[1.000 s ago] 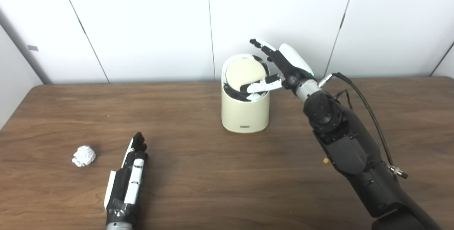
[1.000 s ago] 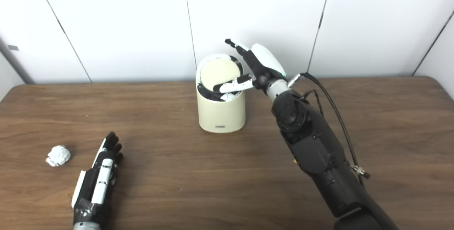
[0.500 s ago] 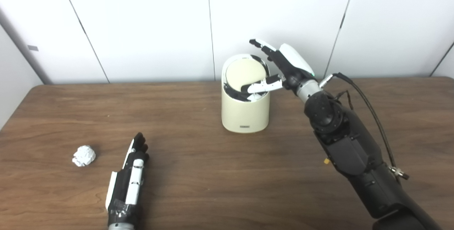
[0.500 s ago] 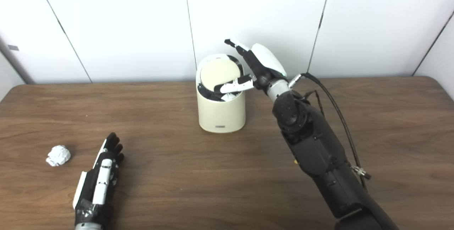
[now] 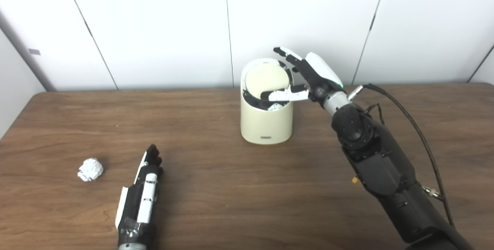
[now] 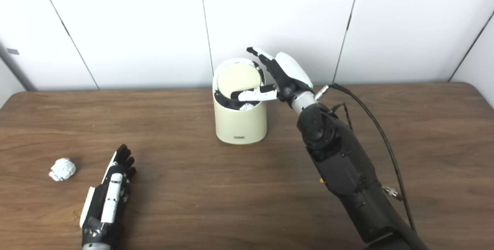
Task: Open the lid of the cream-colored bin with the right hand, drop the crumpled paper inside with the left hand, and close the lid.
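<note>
The cream-colored bin [image 5: 265,126] stands upright at the middle of the far half of the table. Its round lid [image 5: 267,80] is shut, with a glossy ring around it. My right hand [image 5: 313,75] is open at the bin's right rim. Its thumb [image 5: 283,95] reaches over the near edge of the lid and its fingers [image 5: 287,55] arch over the far rim. The crumpled white paper [image 5: 90,169] lies on the table at the near left. My left hand [image 5: 141,200] is held level and open just to the right of the paper, not touching it.
The brown wooden table [image 5: 231,188] fills the view, with white wall panels [image 5: 154,26] close behind the bin. A black cable [image 5: 409,122] loops off my right forearm above the table's right side.
My right hand has shifted a little, and its thumb now reaches more level over the near edge of the shut lid. The left hand and the paper have stayed put.
</note>
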`<state>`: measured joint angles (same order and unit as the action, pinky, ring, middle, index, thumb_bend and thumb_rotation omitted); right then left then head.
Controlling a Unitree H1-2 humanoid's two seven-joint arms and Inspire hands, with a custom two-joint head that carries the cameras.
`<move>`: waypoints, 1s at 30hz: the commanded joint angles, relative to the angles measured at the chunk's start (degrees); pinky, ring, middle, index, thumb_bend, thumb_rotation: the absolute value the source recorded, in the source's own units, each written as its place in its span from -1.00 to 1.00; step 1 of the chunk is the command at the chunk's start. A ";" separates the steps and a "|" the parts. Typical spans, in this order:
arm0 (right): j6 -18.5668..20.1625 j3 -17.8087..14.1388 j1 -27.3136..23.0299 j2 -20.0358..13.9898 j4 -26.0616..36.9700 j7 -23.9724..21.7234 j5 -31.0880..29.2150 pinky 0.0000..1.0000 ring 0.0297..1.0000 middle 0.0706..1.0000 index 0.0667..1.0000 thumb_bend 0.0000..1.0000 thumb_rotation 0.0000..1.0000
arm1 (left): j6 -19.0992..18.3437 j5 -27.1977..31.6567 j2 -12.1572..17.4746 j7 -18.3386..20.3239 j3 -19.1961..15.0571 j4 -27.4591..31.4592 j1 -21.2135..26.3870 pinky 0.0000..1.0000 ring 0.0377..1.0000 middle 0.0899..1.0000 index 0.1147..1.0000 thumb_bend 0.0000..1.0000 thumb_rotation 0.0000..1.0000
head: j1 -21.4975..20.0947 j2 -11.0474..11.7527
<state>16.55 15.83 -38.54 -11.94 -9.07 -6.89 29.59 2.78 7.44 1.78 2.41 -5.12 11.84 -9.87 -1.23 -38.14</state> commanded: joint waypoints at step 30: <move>-0.99 -2.05 -3.71 2.09 -0.08 2.70 1.37 0.70 0.83 0.84 0.79 0.18 -0.01 | 0.89 -0.08 -0.32 0.30 1.09 0.49 -0.53 1.00 1.00 1.00 1.00 -0.40 0.73 | -0.05 0.14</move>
<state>16.51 14.69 -38.84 -10.08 -10.18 -6.21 30.71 2.87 7.23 1.57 2.34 -4.56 11.80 -9.87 -1.23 -37.97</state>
